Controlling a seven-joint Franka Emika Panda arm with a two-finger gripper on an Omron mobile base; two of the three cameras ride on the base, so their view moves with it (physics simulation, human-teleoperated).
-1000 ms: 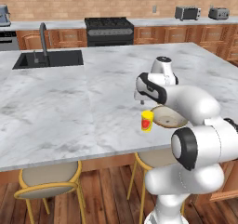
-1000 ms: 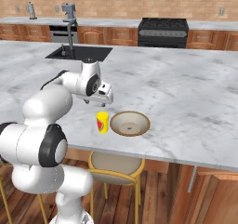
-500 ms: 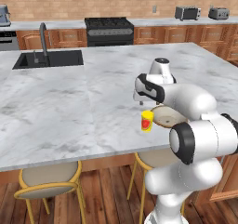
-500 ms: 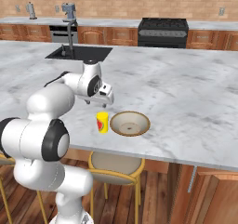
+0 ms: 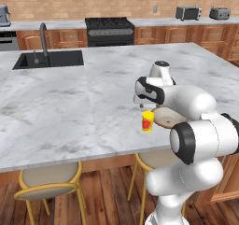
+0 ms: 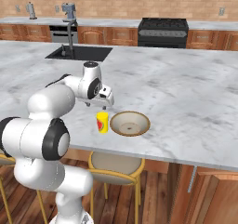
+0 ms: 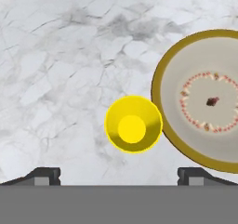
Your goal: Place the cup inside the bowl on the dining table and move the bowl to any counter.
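Right now your gripper (image 7: 118, 174) hangs directly above the cup (image 7: 133, 124), jaws spread wide with nothing between them — the two dark fingertips (image 7: 44, 174) sit far apart at the bottom of the hand view, and the cup's round yellow mouth lies between them, a little further out. You look straight down into it.

The cup (image 6: 102, 122) stands upright on the dining table (image 6: 186, 93), near the table's front edge, with its red mark facing the stools. Just beside it sits the bowl (image 6: 130, 123) — in the hand view their rims look almost touching, though you cannot tell whether they actually meet. The bowl (image 7: 204, 102) is empty, pale inside with a ring of small reddish specks and a dark dot at the centre.

From the left base view the cup (image 5: 147, 121) shows just below the arm's wrist, and the bowl (image 5: 164, 118) is half hidden behind the forearm. The black sink (image 5: 49, 59) lies well apart, toward the table's far side. A yellow-framed stool (image 6: 114, 165) stands under the edge below the bowl.
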